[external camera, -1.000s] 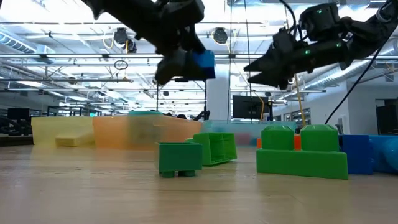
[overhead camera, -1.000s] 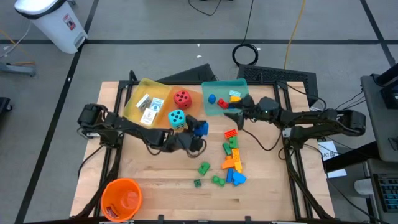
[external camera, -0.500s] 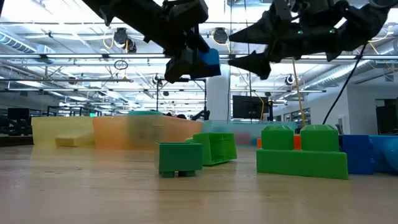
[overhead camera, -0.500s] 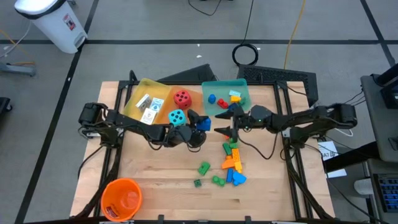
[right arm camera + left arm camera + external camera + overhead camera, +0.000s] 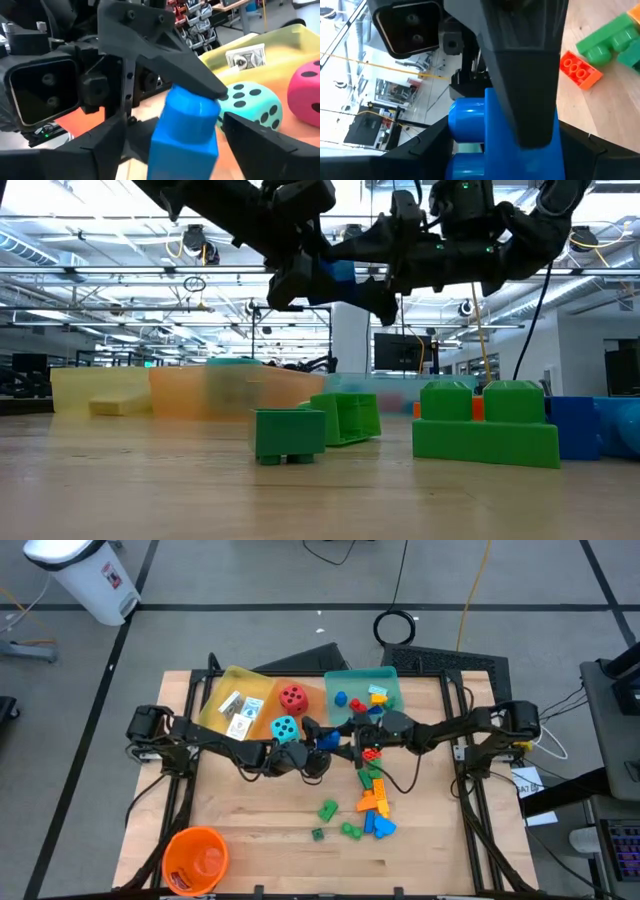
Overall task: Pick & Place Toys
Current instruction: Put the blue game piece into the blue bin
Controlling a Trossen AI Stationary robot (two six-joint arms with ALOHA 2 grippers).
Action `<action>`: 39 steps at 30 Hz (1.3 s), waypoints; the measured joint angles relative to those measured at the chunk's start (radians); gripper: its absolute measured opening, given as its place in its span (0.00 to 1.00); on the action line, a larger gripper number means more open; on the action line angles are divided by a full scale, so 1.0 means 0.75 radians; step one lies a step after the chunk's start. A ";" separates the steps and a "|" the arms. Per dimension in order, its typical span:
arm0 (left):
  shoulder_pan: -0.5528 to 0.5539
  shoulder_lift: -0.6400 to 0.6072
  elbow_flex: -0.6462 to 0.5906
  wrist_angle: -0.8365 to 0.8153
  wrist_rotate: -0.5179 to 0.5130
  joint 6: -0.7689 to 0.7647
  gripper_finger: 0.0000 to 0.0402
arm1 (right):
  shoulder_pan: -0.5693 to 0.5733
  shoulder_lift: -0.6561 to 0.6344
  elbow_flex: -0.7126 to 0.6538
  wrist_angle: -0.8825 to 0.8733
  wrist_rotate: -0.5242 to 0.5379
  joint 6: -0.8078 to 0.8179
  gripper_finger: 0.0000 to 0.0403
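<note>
1. The left gripper (image 5: 322, 743) hangs above the middle of the wooden table (image 5: 250, 830), its fingers clamped on a blue brick (image 5: 326, 743); the left wrist view shows the brick (image 5: 485, 135) pressed against one dark finger (image 5: 520, 65).
2. The right gripper (image 5: 345, 738) faces the left one, its fingers spread to either side of the same blue brick (image 5: 187, 132). In the right wrist view the two pads (image 5: 100, 150) stand apart from the brick's sides, so the jaws are wide and not yet closed on it.
3. In the low view the blue brick (image 5: 335, 275) sits high in the air between the two grippers, well above the tabletop.
4. Just behind the left gripper, a cyan die (image 5: 285, 728) and a red die (image 5: 293, 696) lie in the orange tray (image 5: 310, 700); white picture cards (image 5: 243, 712) lie in the yellow tray (image 5: 215, 705) beside it.
5. Behind the right gripper the teal tray (image 5: 390, 680) holds a few small bricks (image 5: 372, 697).
6. Below the right gripper, a red brick (image 5: 371, 753) leads a loose line of green, orange and blue bricks (image 5: 374, 802) on the table.
7. Three green bricks (image 5: 328, 810) lie apart, nearer the front edge.
8. An orange bucket (image 5: 195, 858) stands at the front corner, well away from both grippers.
</note>
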 joint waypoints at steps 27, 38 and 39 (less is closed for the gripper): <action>-0.026 -0.084 0.000 -0.068 0.038 -0.288 0.78 | -0.129 -0.455 -0.035 -0.682 0.180 -0.428 0.24; 0.355 -0.368 -0.242 -0.026 1.010 -0.690 0.78 | -0.222 -0.614 -0.256 -0.713 0.731 -0.553 0.24; 0.382 -0.373 -0.273 0.061 1.050 -0.721 0.77 | -0.251 -0.605 -0.260 -0.703 0.731 -0.543 0.24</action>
